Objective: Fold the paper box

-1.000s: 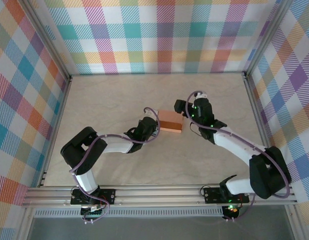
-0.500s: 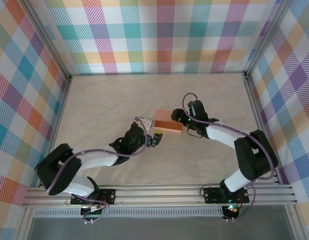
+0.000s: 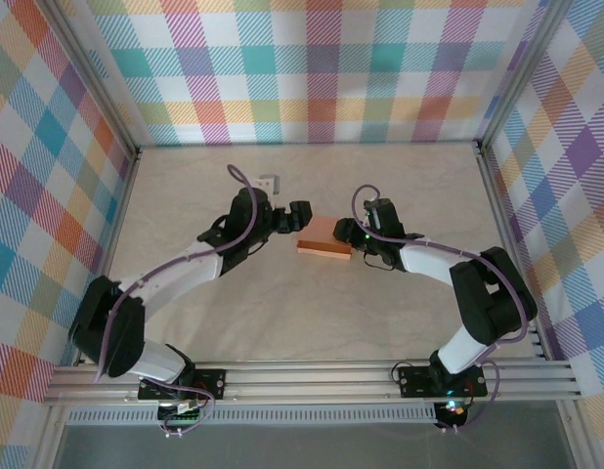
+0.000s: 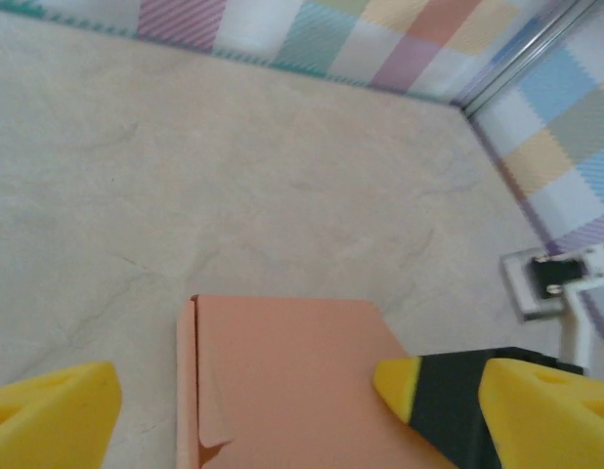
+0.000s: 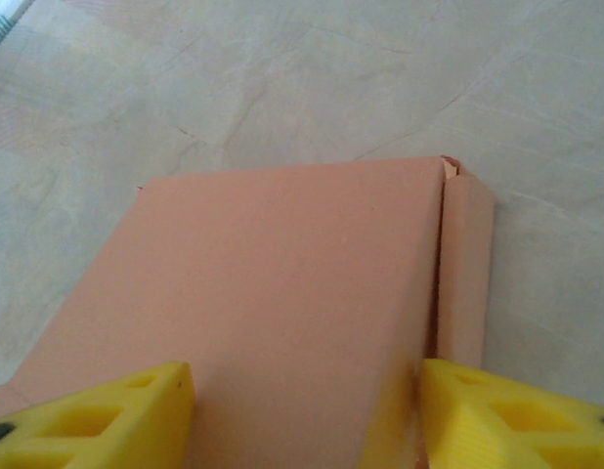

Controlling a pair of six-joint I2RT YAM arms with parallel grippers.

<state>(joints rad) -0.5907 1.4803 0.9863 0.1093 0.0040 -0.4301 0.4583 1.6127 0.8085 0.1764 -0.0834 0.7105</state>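
On the table [image 3: 234, 322]: a pale, smooth-looking top. I'd expect light card to skate on it if I push from one claw alone.
Paper box [image 3: 324, 237]: salmon card lying flat between my two claws, which face each other across it.
Left claw [image 4: 243, 386]: fingers spread wide, with the box under and just ahead of them and nothing clamped.
Right claw [image 5: 302, 381]: a fingertip on each side of the box's near end. Whether it is pinching or merely straddling, I cannot tell.
Side flap [image 5: 466, 264]: a narrow strip beside one finger of my right claw, its far corner slightly proud.
Handling: I judge it light, thin and easily creased. I'd hold it by the folded edges, not the middle panel.
Writing: none legible on the card.
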